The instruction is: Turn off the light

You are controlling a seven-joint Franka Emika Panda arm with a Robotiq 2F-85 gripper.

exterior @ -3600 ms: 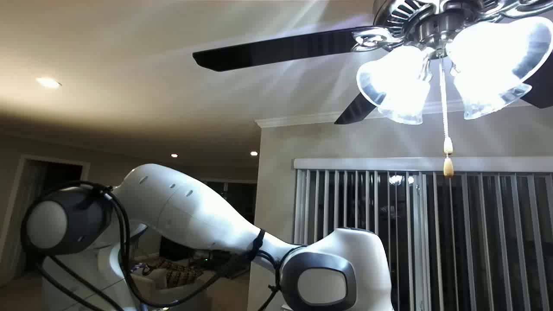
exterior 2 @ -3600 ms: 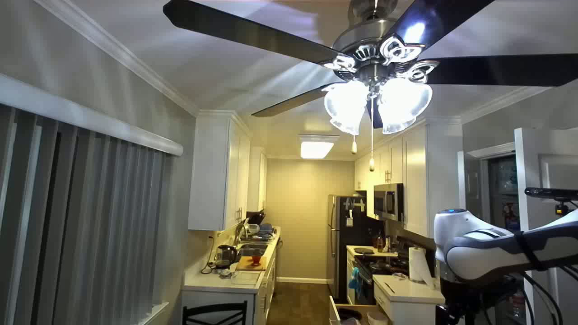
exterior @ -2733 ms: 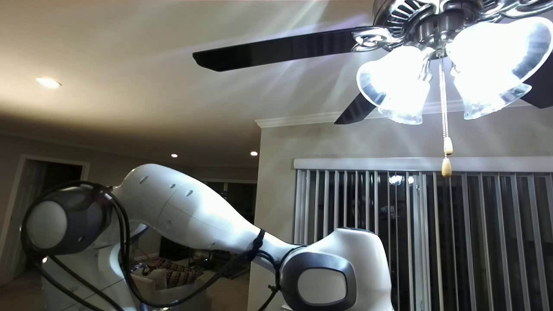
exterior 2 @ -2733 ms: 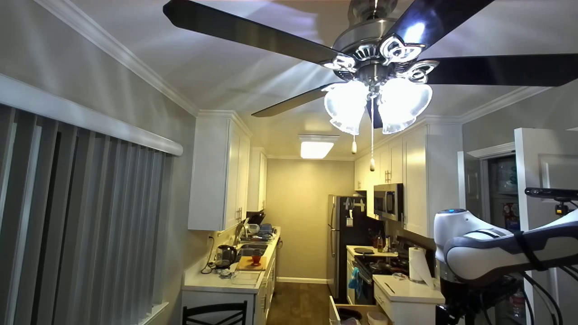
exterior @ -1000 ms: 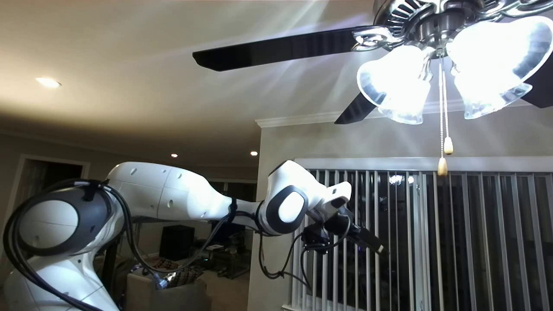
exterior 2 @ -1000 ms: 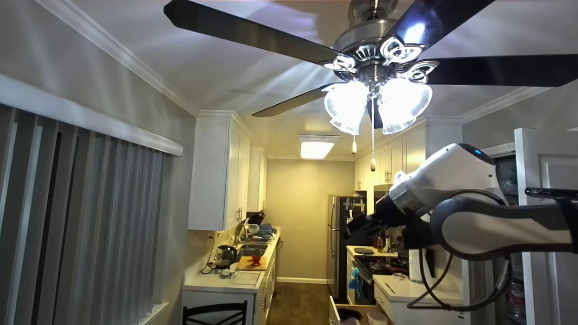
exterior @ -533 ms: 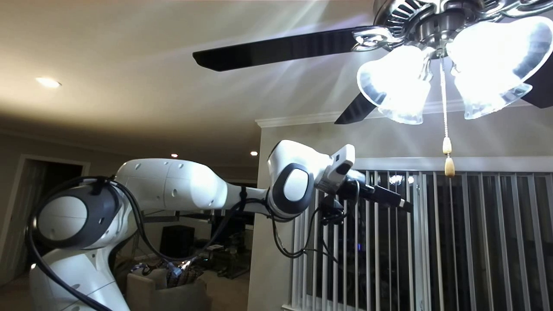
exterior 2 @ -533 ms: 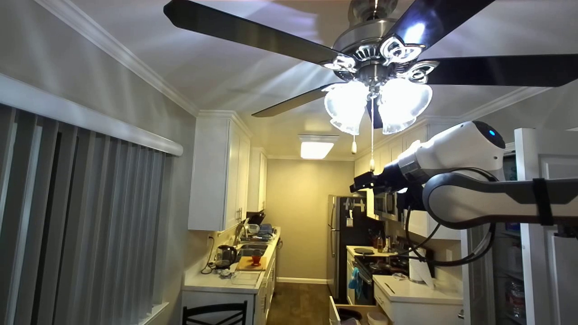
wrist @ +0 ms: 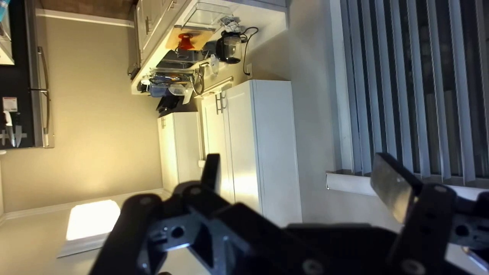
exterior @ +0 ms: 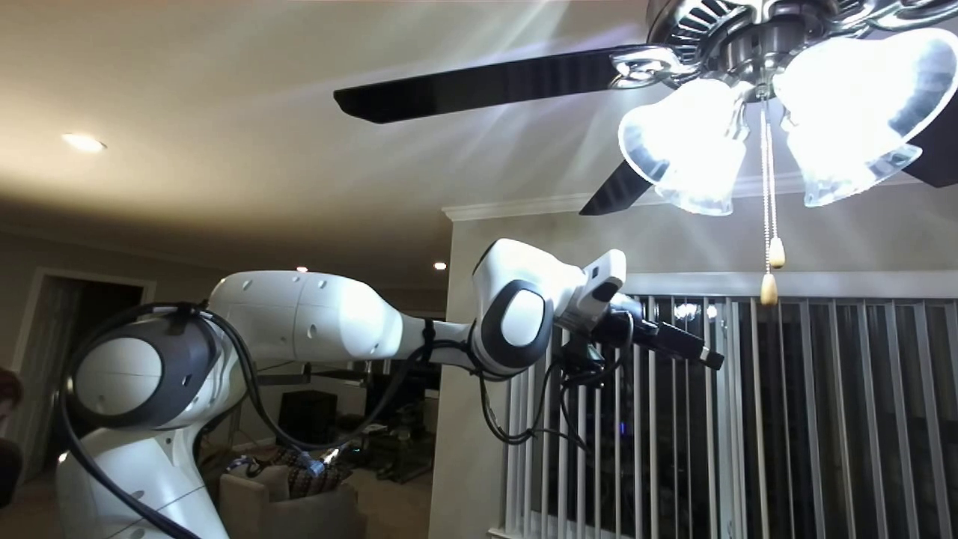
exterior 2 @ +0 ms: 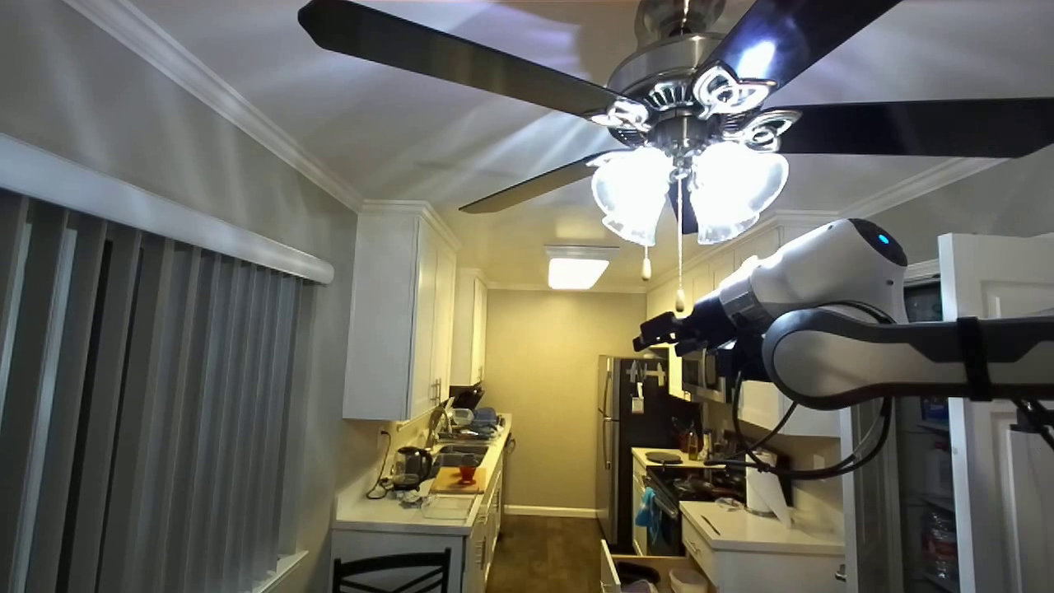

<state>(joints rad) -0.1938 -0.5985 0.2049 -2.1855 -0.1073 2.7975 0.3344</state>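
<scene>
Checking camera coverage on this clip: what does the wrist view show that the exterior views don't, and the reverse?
Only the wrist view: the shiny inner face of a finger, close up.
Only the exterior views: the white arm, lit fan lamp, fan blades and pull cords at full length; an armchair shows in an exterior view.
Shared with the wrist view: gripper and blinds, in both exterior views; kettle, red cup and kitchen light, in an exterior view.

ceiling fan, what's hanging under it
In an exterior view, lit glass shades and two pull chains hang under the ceiling fan, with a lower knob and a higher knob. A shade covers the upper part of the higher knob's chain; glare hides the bulbs.
</scene>
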